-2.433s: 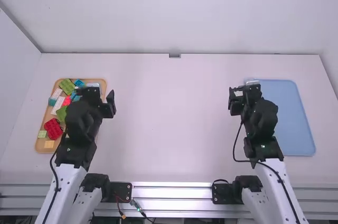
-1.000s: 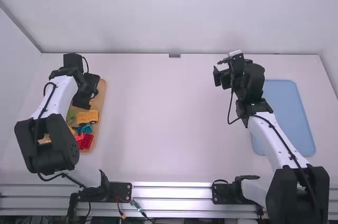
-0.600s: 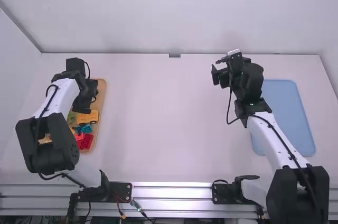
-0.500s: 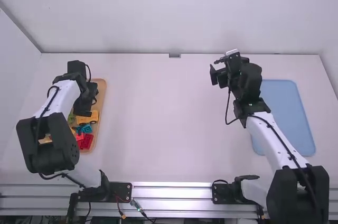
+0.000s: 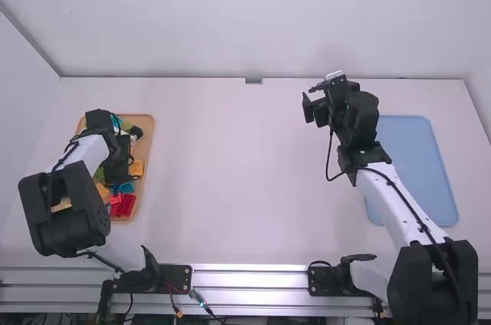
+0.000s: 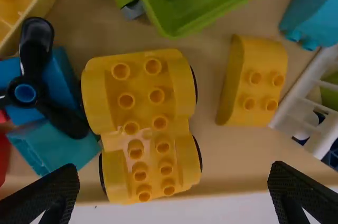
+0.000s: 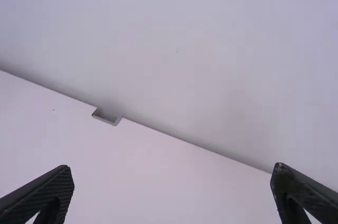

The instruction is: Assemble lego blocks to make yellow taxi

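in the high view, the left arm (image 5: 80, 155) had just drawn back over the tan tray (image 5: 143, 120), which lay toward 9 o'clock on the white table (image 5: 242, 172). its wrist had shifted from the tray's 1 o'clock side toward 6, so that blue and green blocks (image 5: 116, 121) at the tray's 12 o'clock end came into sight. the red blocks (image 5: 124, 205) sat near 5 o'clock of the tray. the right arm (image 5: 383, 183) had edged slightly toward 9 o'clock, well away from the pieces; the blue mat (image 5: 418, 164) lay at 3 o'clock.

in the left wrist view, the left gripper (image 6: 173, 166) stood wide with nothing in its grasp. the yellow wheeled base (image 6: 142, 86) lay studs up in the tray, beside a black propeller (image 6: 36, 71), with a yellow curved block (image 6: 261, 81) a little apart. the shift looked like lining up on the base, probably the taxi's first piece; closing askew could have nudged its neighbours.

in the right wrist view, the right gripper (image 7: 173, 167) was spread and unladen, facing the table's far edge. nothing was yet assembled.
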Robot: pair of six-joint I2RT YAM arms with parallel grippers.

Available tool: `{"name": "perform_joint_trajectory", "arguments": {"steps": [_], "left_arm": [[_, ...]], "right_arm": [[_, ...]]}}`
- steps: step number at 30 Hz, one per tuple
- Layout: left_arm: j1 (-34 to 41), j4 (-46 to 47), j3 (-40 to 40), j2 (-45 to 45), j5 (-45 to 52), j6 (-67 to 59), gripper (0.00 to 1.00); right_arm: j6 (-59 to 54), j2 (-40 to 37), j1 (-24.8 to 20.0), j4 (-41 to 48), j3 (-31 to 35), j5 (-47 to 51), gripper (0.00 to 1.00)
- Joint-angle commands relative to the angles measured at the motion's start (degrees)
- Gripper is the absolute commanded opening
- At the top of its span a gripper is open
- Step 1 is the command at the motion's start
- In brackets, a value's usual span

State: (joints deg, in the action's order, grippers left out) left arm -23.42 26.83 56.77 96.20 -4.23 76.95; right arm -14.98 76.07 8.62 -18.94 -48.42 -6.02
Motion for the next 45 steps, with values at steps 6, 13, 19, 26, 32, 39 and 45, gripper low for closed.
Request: {"name": "perform_joint_trajectory", "arguments": {"steps": [6,13,19,26,32,39,45], "left_arm": [[0.24,0.22,-1.22,-0.39,0.35,-0.87,0.99],[0.52,-0.61,-1.18,-0.42,0.79,-0.83,0.99],[0.20,-0.37,-1.18,-0.42,5.18,2.34,0.99],[0.35,-1.57,-1.14,-0.42,5.22,5.55,0.99],[0.39,8.02,2.80,-0.39,3.08,10.73,0.99],[0.15,14.01,5.64,-0.39,0.39,16.46,0.99],[-0.11,15.02,6.12,1.18,1.22,16.33,0.99]], "right_arm": [[0.20,0.44,0.00,-0.02,-2.08,-0.15,0.99],[0.17,0.44,0.00,-0.20,-2.08,-0.15,0.99],[0.22,0.44,0.04,-0.13,-2.08,-0.15,0.99],[0.22,0.44,0.07,-0.13,-2.08,-0.17,0.99],[0.28,0.44,0.11,-0.31,-2.08,-0.17,0.99],[2.34,0.44,0.00,-0.74,-2.08,-0.15,0.99],[2.32,0.44,0.04,-0.59,-2.08,-0.17,0.99]]}}
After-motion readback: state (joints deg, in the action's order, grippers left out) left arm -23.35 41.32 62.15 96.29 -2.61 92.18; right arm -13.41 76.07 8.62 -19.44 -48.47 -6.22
